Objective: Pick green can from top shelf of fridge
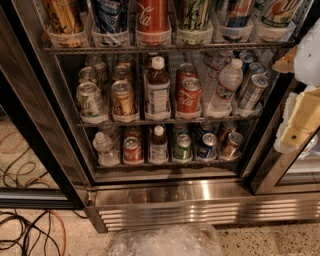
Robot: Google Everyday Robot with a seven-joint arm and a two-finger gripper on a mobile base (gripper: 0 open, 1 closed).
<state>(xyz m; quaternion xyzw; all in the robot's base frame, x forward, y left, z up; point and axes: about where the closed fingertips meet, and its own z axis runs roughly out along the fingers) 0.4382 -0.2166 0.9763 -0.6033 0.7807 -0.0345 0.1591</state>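
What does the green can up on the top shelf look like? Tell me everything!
The green can is tall and looks like shiny metal, pale green with dark streaky marks. Its top is cut off by the picture's edge. It stands upright in a see-through white cup holder on the top shelf of the fridge, between a red Coca-Cola can and another tall can. The gripper is off to the right, lower down, not touching it.

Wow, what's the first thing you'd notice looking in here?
The packed fridge fills the view, and a bright red Coca-Cola can stands out on the top shelf, with the green can just beside it. The pale end effector hangs at the right edge, outside the racks.
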